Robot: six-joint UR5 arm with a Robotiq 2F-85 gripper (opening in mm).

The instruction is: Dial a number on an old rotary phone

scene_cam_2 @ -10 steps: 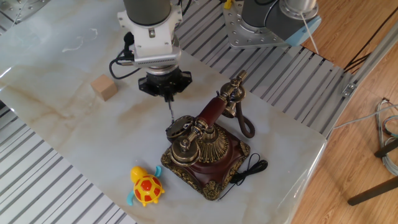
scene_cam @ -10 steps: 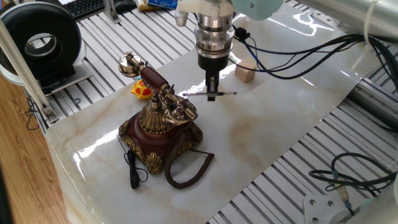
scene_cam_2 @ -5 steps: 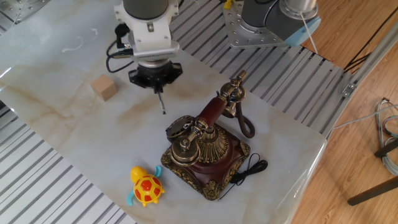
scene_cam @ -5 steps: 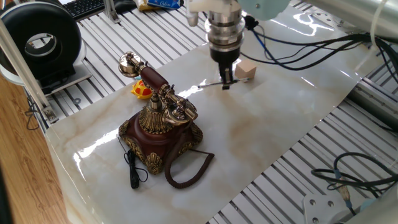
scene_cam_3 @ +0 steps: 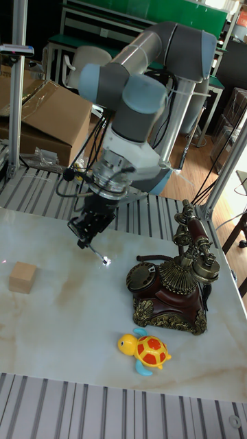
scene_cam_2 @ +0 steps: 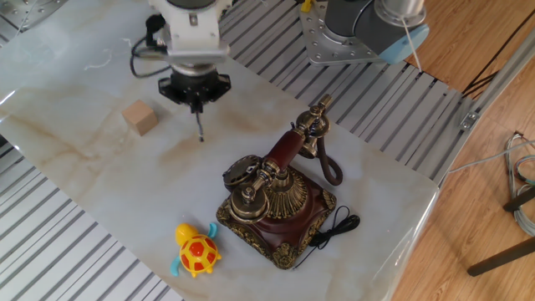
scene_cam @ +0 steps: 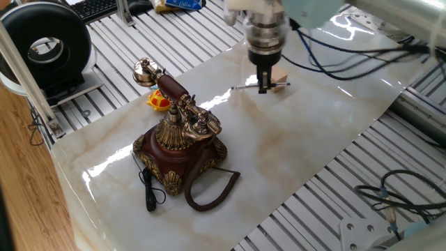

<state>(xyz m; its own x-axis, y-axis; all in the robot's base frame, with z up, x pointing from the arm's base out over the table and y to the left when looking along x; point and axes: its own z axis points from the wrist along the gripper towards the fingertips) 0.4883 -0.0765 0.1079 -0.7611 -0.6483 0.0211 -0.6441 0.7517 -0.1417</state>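
The old rotary phone (scene_cam: 180,143) stands on the marble tabletop, red-brown base with brass trim, its handset (scene_cam: 164,84) resting on the cradle. Its dial (scene_cam_2: 241,172) faces the arm side. The phone also shows in the tall fixed view (scene_cam_3: 171,291). My gripper (scene_cam: 263,86) hangs above the table well away from the phone, near a wooden block (scene_cam: 280,78), and is shut on a thin silver stylus (scene_cam: 244,87). From the other side, the gripper (scene_cam_2: 196,100) holds the stylus about level over bare marble between block and phone.
A yellow turtle toy (scene_cam_2: 196,251) lies by the phone. The wooden block (scene_cam_2: 140,117) sits right of the gripper. A brown coiled cord (scene_cam: 212,192) and a black lead (scene_cam: 148,192) trail from the base. Cables (scene_cam: 348,59) cross the table's far side.
The gripper has carried the stylus away from the phone's dial, toward the wooden block. The phone, turtle and block have not moved.
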